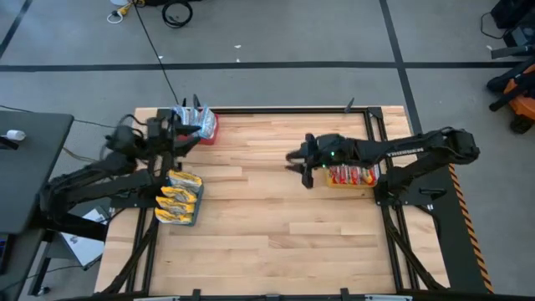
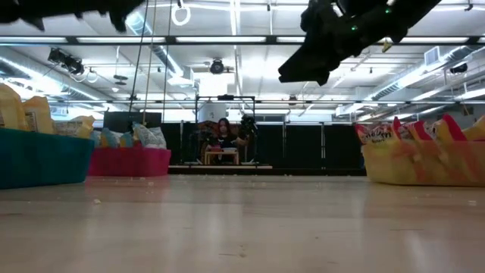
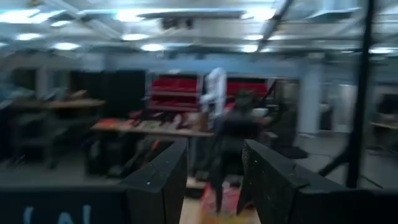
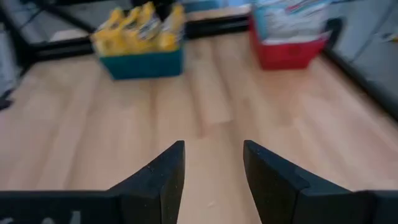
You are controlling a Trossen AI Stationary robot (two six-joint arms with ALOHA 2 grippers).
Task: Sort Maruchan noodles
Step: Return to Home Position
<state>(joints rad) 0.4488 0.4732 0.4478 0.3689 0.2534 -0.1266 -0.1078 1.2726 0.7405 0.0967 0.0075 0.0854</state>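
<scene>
We judge the sorting done and the arms due to draw back. The Maruchan noodles lie in three lots: yellow packets (image 4: 140, 25) in the teal bin (image 4: 146, 62), silver-blue packets (image 4: 289, 15) in the red bin (image 4: 292, 50), and red packets (image 1: 351, 176) in the yellow bin (image 2: 417, 171). We see no loose packet on the table (image 1: 267, 226).

The left gripper (image 3: 214, 152) hangs just beside the red bin, its fingers apart and holding nothing. The right gripper (image 4: 213, 152) hovers over bare wood near the yellow bin, likewise spread and empty.

The risk, as we read it, lies in the retreat. The left arm could clip the red bin's rim or its upright packets and shove the bin askew. The right forearm crosses above the yellow bin, and a low withdrawal might snag the red packets standing proud of it.

Much is hard to tell. The left wrist view is smeared, and a reddish patch between its fingers we cannot identify. The right arm covers part of the yellow bin from above, so we cannot count its packets. The low view cuts off the teal and yellow bins at its edges.
</scene>
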